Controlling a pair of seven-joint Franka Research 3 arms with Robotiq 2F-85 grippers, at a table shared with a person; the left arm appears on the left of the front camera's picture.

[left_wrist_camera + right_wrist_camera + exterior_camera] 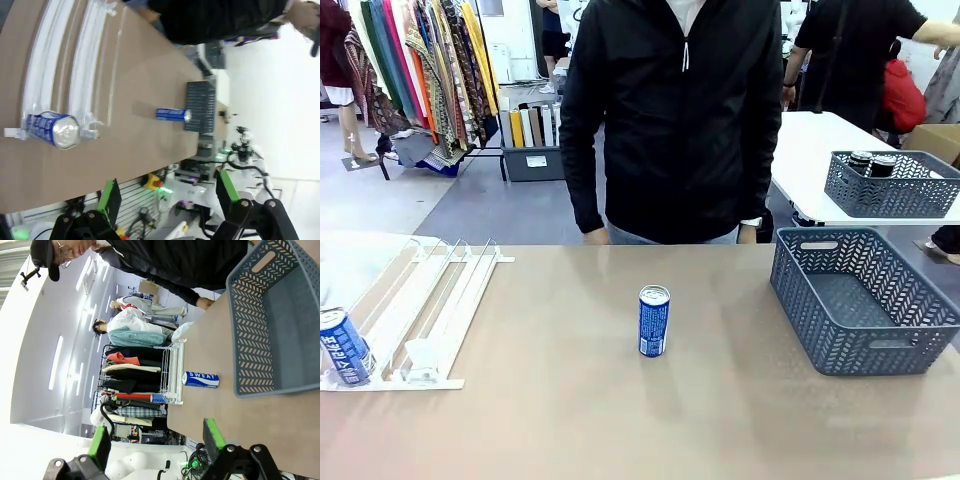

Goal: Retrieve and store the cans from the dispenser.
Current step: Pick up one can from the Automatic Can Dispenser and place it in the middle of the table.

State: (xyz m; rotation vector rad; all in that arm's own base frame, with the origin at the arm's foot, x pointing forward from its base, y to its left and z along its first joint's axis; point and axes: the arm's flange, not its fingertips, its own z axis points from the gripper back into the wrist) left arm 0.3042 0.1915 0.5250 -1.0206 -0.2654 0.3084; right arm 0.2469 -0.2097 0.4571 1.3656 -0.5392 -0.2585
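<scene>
While it hangs released at the near left, the left gripper (167, 192) faces the can (52, 129) in the rack (60, 60); the right gripper (156, 437), also released, hangs by the basket (255, 330). Another can (654, 321) stands mid-table.

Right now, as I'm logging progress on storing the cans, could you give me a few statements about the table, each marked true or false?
1. A blue drink can stands upright near the middle of the tan table. True.
2. The grey lattice plastic basket on that table holds two cans. False: the basket is empty.
3. A second blue can sits at the front end of the white rail dispenser. True.
4. The left gripper is shut on a can. False: its jaws stand open and hold nothing.
</scene>
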